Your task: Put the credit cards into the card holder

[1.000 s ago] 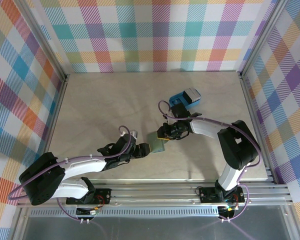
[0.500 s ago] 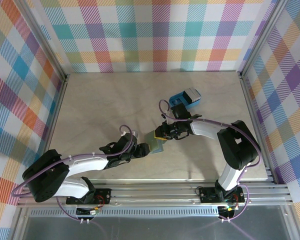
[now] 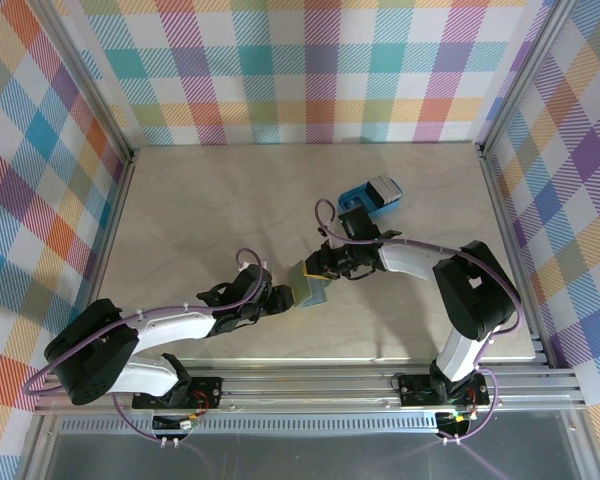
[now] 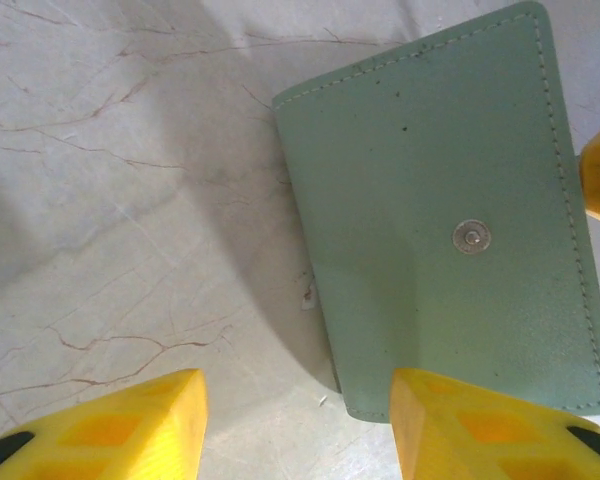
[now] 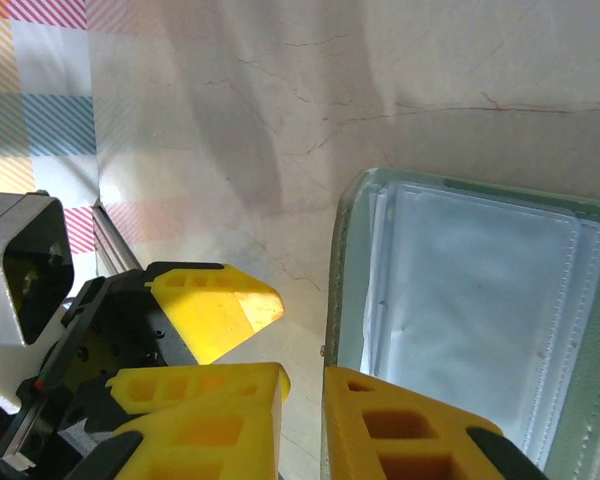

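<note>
Top view, holder: mid-table, between the two grippers, near the tray but apart from it.
Holder pose: seemingly tipped up rather than flat. Its clear pocket faces the right wrist camera and its outer face with the snap faces the left one, probably so the slots can be reached.
Right gripper: jaws almost closed, pinching the holder's edge, apparently propping it for the other arm.
Left gripper: jaws about half open, gripping nothing. The holder's lower corner lies between the fingers, close against one, likely lined up to take that edge.
Card: grey-white, resting on the blue tray, beyond the holder, in neither gripper.
Step, as judged: steadying the holder before any card is fetched, so the task is at an early stage.
Risk: the soft holder may fold or slip out of so thin an edge pinch.
</note>
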Controlling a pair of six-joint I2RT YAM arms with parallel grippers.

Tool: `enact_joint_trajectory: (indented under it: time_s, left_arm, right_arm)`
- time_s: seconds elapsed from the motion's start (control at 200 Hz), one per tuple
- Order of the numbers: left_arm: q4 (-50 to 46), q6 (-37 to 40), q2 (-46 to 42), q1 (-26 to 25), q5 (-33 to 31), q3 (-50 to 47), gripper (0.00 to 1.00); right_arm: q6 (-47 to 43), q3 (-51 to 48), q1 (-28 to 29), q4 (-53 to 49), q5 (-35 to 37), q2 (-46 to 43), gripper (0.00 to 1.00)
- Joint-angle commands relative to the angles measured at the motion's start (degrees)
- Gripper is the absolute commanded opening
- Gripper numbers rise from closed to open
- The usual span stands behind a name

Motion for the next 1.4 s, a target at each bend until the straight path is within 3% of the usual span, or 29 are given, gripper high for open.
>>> enact_joint_trajectory:
  time_s: [0.0,0.735,0.835,1.395]
  left_arm:
    - [-2.9,0.6,-0.5,0.9,-0.6,0.6,0.49]
    - [-17.1,0.9,-16.1,8.4,0.6,-1.9,0.42]
    - [-17.4,0.5,-15.6,9.0,1.9,-2.3,0.37]
    - [-13.9,2.0,-11.0,9.0,6.8,-4.3,0.35]
  right_arm:
    - [0.3,0.3,0.7,1.3,-2.0,1.1,0.20]
    - [4.6,7.7,9.4,6.3,-2.7,8.3,0.20]
    - [4.6,7.9,9.9,6.1,-2.2,8.4,0.20]
    - [-0.8,8.4,9.9,-4.1,3.8,7.9,0.20]
